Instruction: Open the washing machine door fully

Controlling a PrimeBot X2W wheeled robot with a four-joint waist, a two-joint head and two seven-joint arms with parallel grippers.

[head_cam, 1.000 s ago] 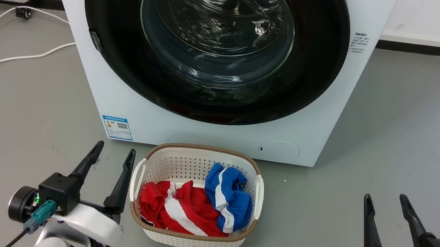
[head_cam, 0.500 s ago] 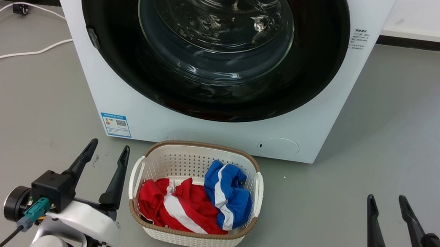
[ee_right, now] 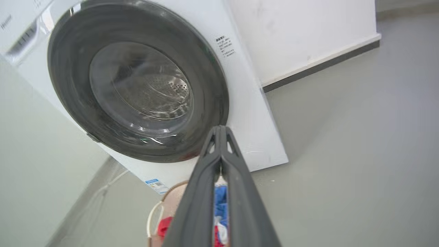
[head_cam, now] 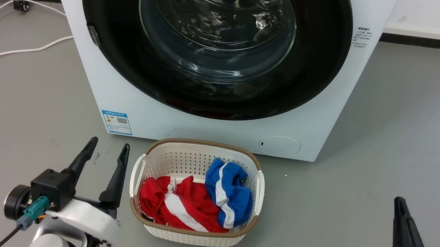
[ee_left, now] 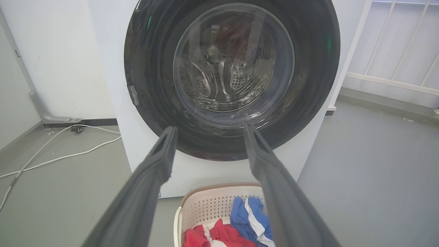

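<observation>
Head view: washing machine door [head_cam: 316,68] shut flush, beyond basket [head_cam: 203,151]; left claw [head_cam: 110,143] spread, right claw [ee_right: 219,128] pressed together, both well short. Hook left-rim tab [head_cam: 94,35], likely the catch, swing wide

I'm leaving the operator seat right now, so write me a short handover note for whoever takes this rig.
Left end effector: open, empty, held up short of the machine.
Right end effector: shut, empty, short of the machine.
Washing machine door: closed flush on the washing machine; small grey tab on its rim, at the head view's left.
Done: nothing on the door yet.
Left: reach the door, pull it free, swing it fully open. The basket stands right in front, so mind it.
</observation>
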